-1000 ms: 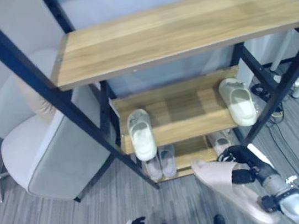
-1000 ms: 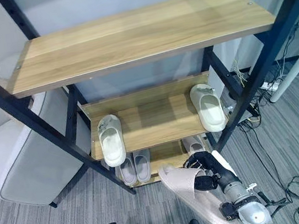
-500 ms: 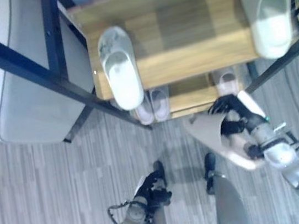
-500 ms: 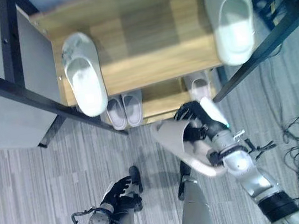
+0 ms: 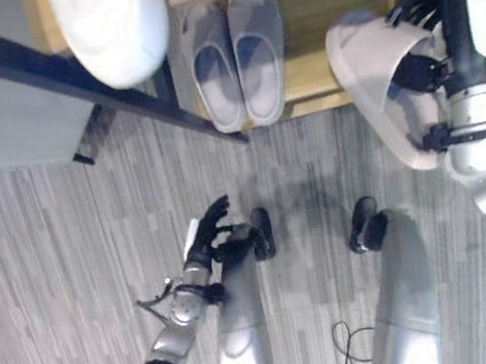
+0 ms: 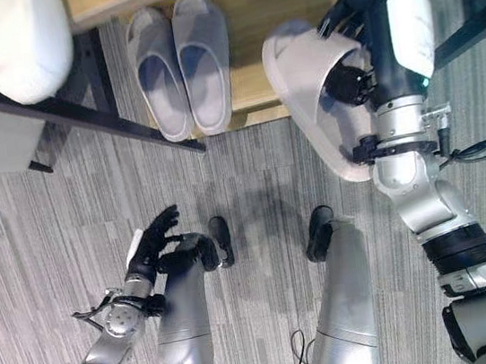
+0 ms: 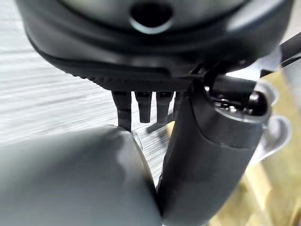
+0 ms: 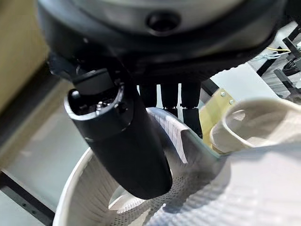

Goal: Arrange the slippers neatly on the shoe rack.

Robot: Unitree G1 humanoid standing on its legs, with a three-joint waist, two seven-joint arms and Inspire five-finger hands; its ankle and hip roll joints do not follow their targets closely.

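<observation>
Our right wrist view shows right hand point(image 8: 141, 141) clamped inside the slipper point(image 6: 317, 99); left hand point(image 6: 152, 244) hangs low, fingers loosely extended.

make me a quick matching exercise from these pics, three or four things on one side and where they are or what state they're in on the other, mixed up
Things:
1. grey slipper pair
2. pinkish slipper
3. left hand
4. white slipper

States or places:
A. held in the right hand
B. side by side on the lowest shelf
C. on a higher shelf, heel past the front edge
D. low by the floor, holding nothing

Pairs: 1-B, 2-A, 3-D, 4-C
</observation>
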